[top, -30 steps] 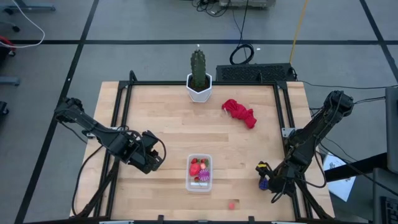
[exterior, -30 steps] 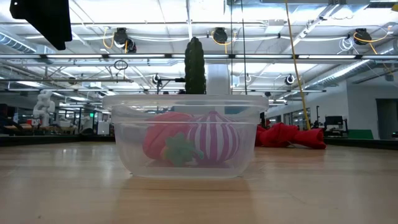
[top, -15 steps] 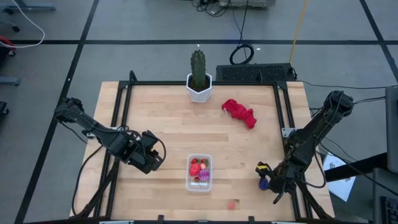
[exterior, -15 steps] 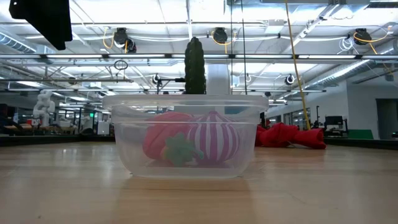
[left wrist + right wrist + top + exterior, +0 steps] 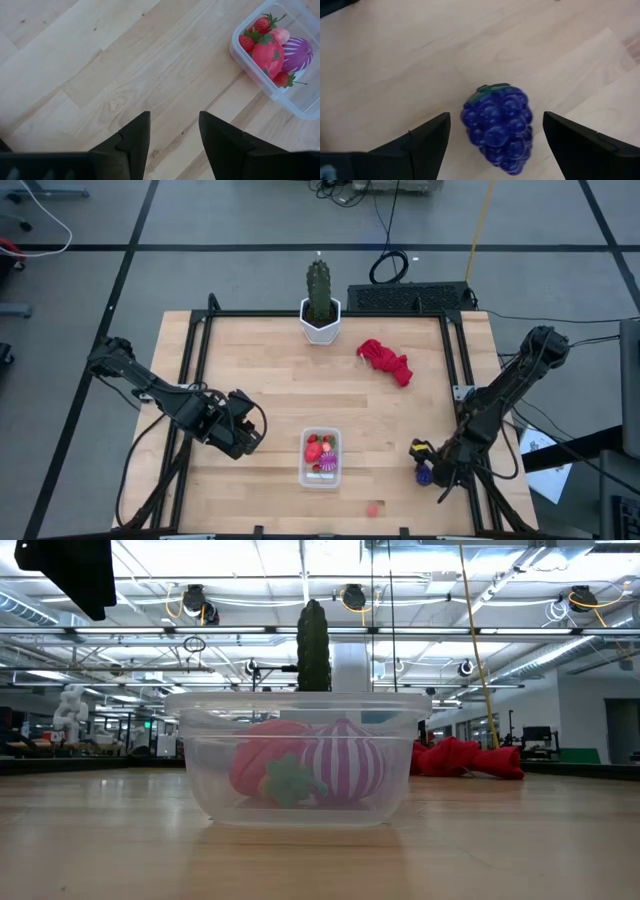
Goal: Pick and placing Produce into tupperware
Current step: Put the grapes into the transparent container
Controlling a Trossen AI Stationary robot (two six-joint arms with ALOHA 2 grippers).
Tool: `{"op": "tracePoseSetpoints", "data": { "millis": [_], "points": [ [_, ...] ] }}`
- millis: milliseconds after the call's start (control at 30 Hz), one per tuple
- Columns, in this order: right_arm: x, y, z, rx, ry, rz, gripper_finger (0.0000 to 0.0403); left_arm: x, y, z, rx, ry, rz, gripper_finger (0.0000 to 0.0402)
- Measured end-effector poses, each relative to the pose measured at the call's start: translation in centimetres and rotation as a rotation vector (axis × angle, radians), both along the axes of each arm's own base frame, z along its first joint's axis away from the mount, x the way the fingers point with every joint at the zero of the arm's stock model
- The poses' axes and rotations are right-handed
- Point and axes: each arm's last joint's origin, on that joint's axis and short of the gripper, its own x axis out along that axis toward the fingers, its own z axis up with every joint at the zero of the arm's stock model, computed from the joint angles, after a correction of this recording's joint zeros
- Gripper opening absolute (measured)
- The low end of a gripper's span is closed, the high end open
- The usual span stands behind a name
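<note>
The clear tupperware (image 5: 320,458) stands near the table's front middle and holds red strawberries (image 5: 264,51) and a magenta striped piece (image 5: 297,53). A dark purple grape bunch (image 5: 499,127) lies on the wood by the right front edge. My right gripper (image 5: 496,117) is open above it, one finger on each side, both apart from it. A tiny pink piece (image 5: 373,508) lies near the front edge. To the left of the tupperware, my left gripper (image 5: 174,120) hangs open over bare wood with nothing between its fingers.
A green cactus (image 5: 319,285) in a white pot (image 5: 320,328) stands at the far edge. A red cloth (image 5: 386,361) lies at the far right. A black frame (image 5: 200,350) runs along the table's sides. Bare wood stretches between the tupperware and the grape bunch.
My right gripper has sunk a little toward the grape bunch and rolled slightly about its own line, still open. The produce and the tupperware lie as before.
</note>
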Motion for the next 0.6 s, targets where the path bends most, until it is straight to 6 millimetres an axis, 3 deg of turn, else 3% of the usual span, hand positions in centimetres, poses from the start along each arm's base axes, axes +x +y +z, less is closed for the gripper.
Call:
{"op": "tracePoseSetpoints", "data": {
  "millis": [600],
  "points": [
    [0.71,-0.59,0.00,-0.012,-0.018,-0.008,0.0311,0.00,0.01,0.00,0.002,0.002,-0.005,0.0175]
  ]
}}
